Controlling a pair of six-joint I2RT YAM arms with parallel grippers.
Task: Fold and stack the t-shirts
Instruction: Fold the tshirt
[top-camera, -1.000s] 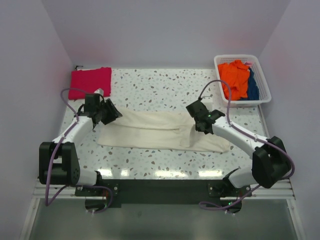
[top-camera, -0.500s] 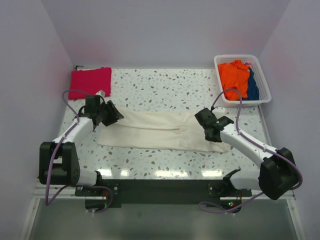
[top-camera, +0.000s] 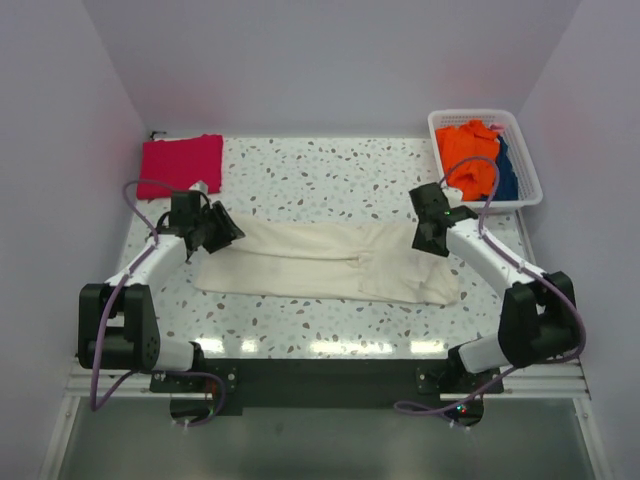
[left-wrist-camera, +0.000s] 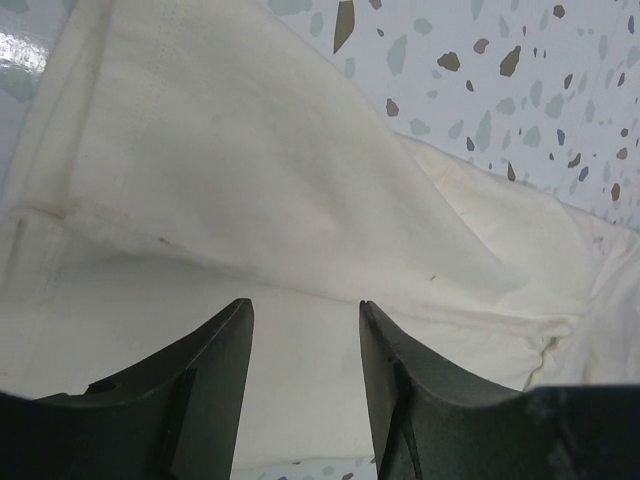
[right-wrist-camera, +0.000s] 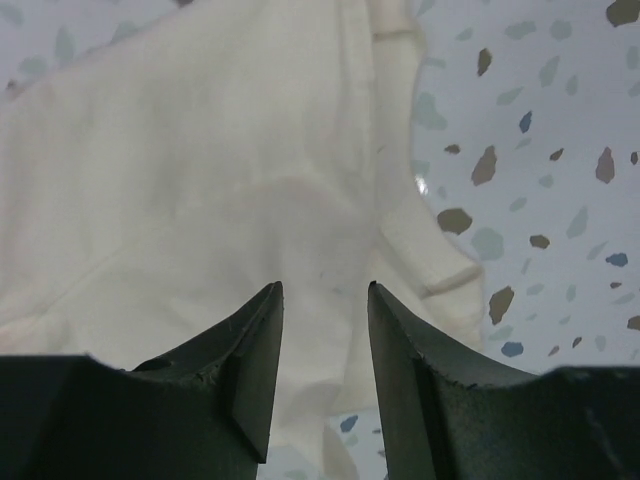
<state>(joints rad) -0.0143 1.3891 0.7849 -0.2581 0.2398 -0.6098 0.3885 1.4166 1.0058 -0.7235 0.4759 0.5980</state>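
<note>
The cream-white t-shirt (top-camera: 320, 262) lies spread in a long band across the middle of the table. My left gripper (top-camera: 226, 231) hovers over its left end, open, with only flat cloth (left-wrist-camera: 250, 180) showing between the fingers (left-wrist-camera: 305, 303). At the shirt's right end my right gripper (top-camera: 427, 242) is open too, just above the cloth (right-wrist-camera: 200, 170), and grips nothing (right-wrist-camera: 325, 285). A sleeve hem (right-wrist-camera: 430, 265) lies to the right of its fingers. The crimson-pink t-shirt (top-camera: 181, 165) rests folded at the back left corner.
A white basket (top-camera: 529, 196) at the back right holds orange cloth (top-camera: 472, 155) and blue cloth (top-camera: 506, 175). The speckled table (top-camera: 320, 175) runs between purple walls on three sides. The arm bases sit on a black rail (top-camera: 320, 375) at the near edge.
My right gripper has opened and let go of the cream shirt, moving slightly to the right. The shirt's right end now lies flatter. The left arm has not moved.
</note>
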